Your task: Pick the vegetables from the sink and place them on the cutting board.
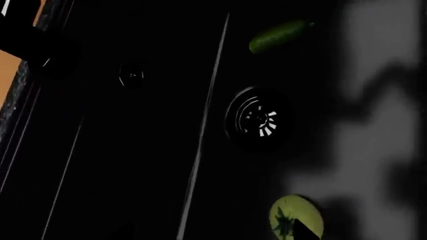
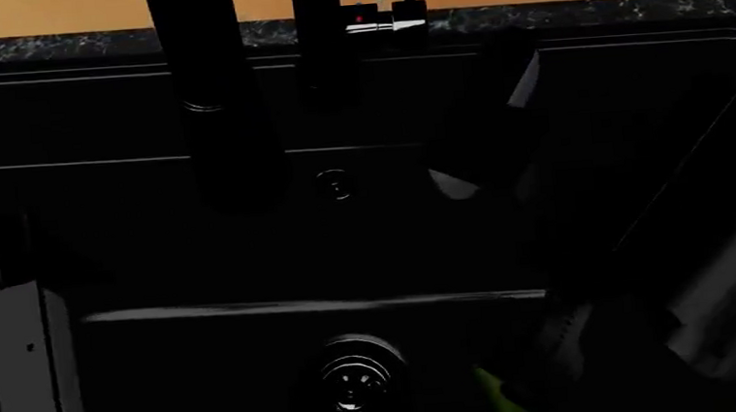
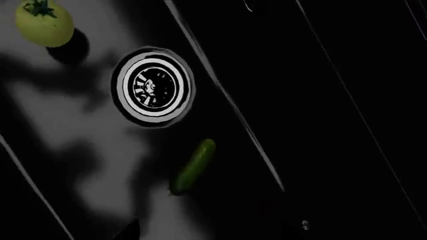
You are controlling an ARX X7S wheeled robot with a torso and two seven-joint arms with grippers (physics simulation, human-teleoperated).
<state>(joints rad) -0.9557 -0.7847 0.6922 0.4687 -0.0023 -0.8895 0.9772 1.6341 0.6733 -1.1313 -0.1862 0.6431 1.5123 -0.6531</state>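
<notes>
Since both vegetables lie loose on the sink floor, handling notes run from the near edge outward:

Tomato [image 3: 44, 22]: nearest in the head view, at the near left of the drain, well apart from it; round, pale yellow-green, calyx up. Judged light, smooth and prone to roll or bruise; best taken across its widest girth from above, with a gentle close.

Cucumber [image 3: 193, 166]: near right of the drain, lying flat on the basin floor, clear of the tomato. Judged stiff, light, slick-skinned; a grasp across its middle, jaws square to its long axis, should keep it from pivoting or sliding out.

Drain [image 3: 154, 87]: round metal ring between the two vegetables, a little farther back; it could snag a rolling tomato.

Sink [image 2: 619, 82]: deep black basin with steep walls, so any lift likely needs a straight rise before moving sideways.

Left gripper: not clearly seen in any view; only dark arm shapes cross the head view, so I cannot tell whether it is released or clenched. Its wrist camera looks down on the basin with the tomato closest.

Right gripper: likewise too dark to read; I cannot tell its state. Its wrist camera faces both vegetables.

Faucet [image 2: 388, 15]: black, at the far rim of the sink.

Desk [image 2: 72, 44]: dark veined stone strip beyond the basin.

Cutting board: not in view.
</notes>
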